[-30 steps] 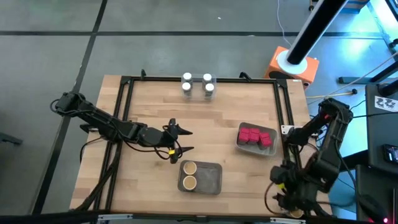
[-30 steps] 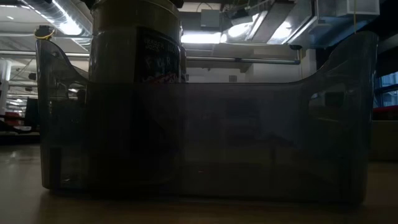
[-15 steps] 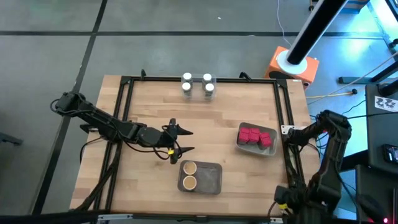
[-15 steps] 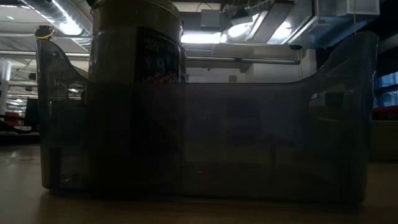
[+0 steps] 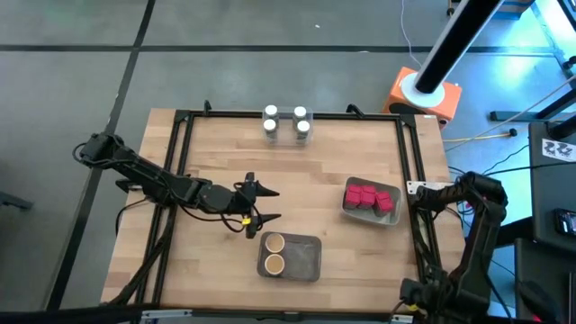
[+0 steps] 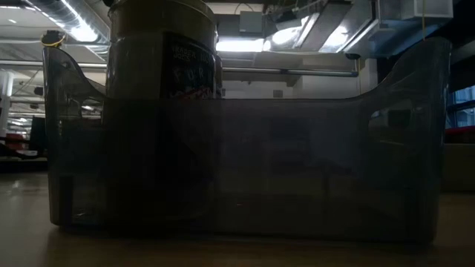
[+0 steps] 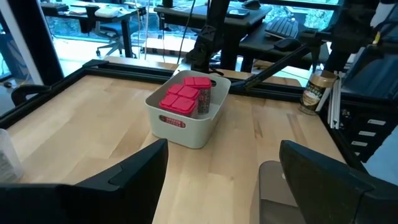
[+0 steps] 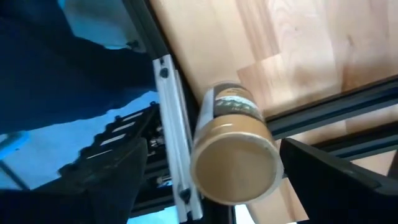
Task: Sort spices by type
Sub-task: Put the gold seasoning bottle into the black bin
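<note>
Here, the left end effector (image 5: 263, 203) hovers released mid-bench beside a grey tray (image 5: 306, 261) of two tan-topped jars (image 5: 274, 242). The right end effector is open, a tan-topped jar (image 8: 233, 158) before it.

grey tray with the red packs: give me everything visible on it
The light grey rectangular plastic tray has rounded corners, plain walls and a small red label on one side. It sits flat and upright on the wooden table, right of centre, slightly skewed to the edges. It holds several small red boxy packs. No gripper touches it.
</note>
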`<action>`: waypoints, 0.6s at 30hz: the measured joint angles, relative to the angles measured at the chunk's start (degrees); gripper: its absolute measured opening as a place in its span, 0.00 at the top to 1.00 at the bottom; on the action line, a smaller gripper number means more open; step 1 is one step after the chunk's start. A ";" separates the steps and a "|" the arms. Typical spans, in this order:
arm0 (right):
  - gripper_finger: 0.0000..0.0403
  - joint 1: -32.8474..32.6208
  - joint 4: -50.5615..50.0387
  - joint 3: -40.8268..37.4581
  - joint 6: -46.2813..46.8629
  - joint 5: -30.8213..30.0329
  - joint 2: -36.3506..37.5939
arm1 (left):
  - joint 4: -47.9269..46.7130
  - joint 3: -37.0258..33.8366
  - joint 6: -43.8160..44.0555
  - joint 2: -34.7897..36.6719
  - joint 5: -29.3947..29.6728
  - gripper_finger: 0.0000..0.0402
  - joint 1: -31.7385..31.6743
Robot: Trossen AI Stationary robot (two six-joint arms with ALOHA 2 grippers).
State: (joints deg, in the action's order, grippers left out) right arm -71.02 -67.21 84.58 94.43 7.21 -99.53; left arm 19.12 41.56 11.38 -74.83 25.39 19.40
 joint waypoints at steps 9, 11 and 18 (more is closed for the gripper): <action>0.09 0.11 -3.60 0.00 -1.54 0.38 -0.15 | 1.67 0.00 -2.61 0.00 0.00 0.27 0.00; 0.09 0.11 -3.83 0.00 -1.72 1.01 -0.15 | 1.72 0.00 -2.62 0.00 0.00 0.27 0.00; 0.09 -2.48 -5.78 -0.08 0.12 1.23 -0.15 | 1.67 0.00 -2.59 0.00 0.00 0.27 0.00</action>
State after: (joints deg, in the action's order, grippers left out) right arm -73.50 -72.99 84.50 94.55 8.44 -99.68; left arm 20.80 41.56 8.79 -74.83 25.39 19.40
